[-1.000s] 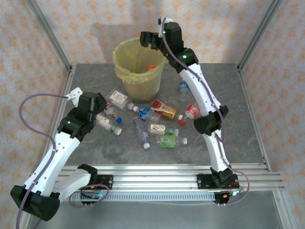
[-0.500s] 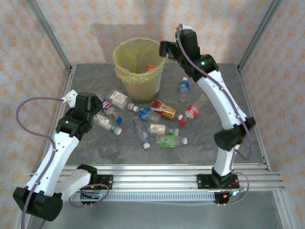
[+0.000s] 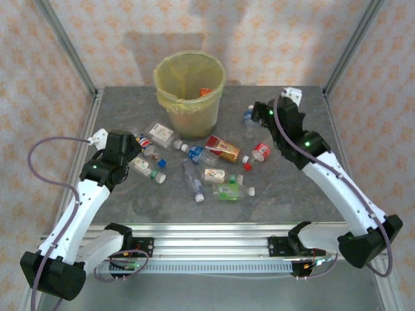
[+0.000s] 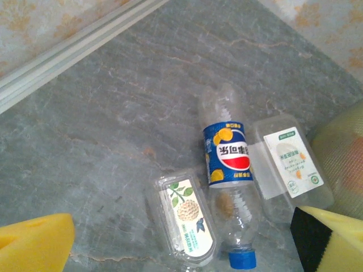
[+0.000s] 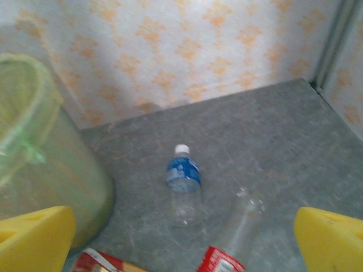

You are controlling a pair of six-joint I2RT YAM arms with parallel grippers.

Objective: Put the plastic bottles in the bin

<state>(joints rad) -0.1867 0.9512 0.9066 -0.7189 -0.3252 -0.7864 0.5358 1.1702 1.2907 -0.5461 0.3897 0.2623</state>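
Grey marbled tabletop carries the plastic bottles, scattered on their sides just in front of the bin, whose yellowish bag folds over its rim. The left gripper hangs wide open and empty above a clear blue-capped bottle whose blue label bears a red, white and blue roundel, with flat white-labelled flasks either side. The right gripper, equally spread and empty, faces a white-capped, blue-labelled bottle near the bin.
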